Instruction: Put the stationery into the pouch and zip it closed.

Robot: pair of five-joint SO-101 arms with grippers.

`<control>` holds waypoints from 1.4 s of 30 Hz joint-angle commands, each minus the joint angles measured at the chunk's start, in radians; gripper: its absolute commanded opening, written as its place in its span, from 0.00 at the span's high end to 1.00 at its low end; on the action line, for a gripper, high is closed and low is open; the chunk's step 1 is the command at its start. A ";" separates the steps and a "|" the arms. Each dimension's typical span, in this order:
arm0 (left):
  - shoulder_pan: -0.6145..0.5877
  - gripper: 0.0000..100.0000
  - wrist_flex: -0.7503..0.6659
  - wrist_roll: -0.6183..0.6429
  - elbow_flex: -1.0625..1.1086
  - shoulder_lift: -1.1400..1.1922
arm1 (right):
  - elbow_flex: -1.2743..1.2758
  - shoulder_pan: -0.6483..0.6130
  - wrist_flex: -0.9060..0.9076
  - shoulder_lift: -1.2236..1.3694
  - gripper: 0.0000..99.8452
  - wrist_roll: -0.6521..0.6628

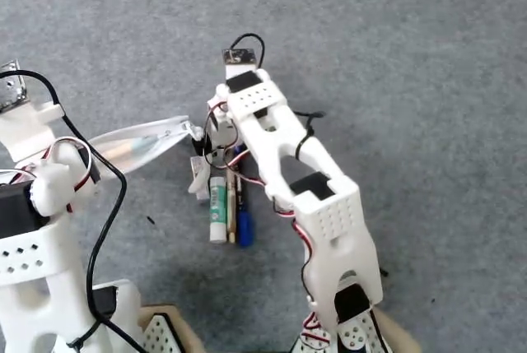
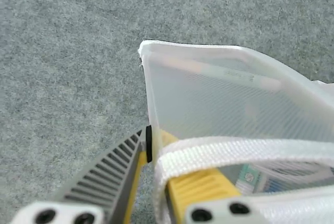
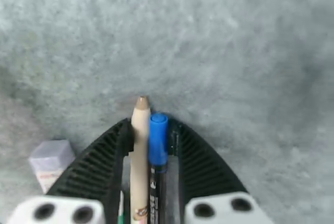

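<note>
A translucent pouch [image 1: 144,141] hangs tilted above the grey table, held at one end by my left gripper [image 1: 81,164]. In the left wrist view that gripper [image 2: 154,146] is shut on the pouch [image 2: 229,104] at its white edge band, and some stationery shows faintly inside. At mid-table my right gripper [image 1: 216,151] reaches down over a pencil [image 1: 231,213] and a blue pen [image 1: 244,223]. In the right wrist view the gripper [image 3: 148,127] is shut on both pencil [image 3: 140,145] and blue pen [image 3: 157,140]. A white and green glue stick [image 1: 216,205] lies beside them.
A small white eraser [image 3: 50,162] sits on the table beside my right gripper, also seen as the eraser [image 1: 198,182] from above. Black cables trail from both arms. Bare grey table [image 1: 412,81] stretches to the right and far side.
</note>
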 commanded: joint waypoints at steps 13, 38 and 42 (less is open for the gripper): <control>-0.008 0.97 -0.002 0.008 -0.042 0.008 | -0.205 0.035 0.193 -0.028 0.99 -0.005; -0.008 0.97 -0.002 0.008 -0.042 0.008 | -0.209 0.074 0.249 0.065 0.86 -0.005; -0.008 0.97 -0.002 0.008 -0.042 0.008 | -0.211 0.071 0.244 0.067 0.91 -0.005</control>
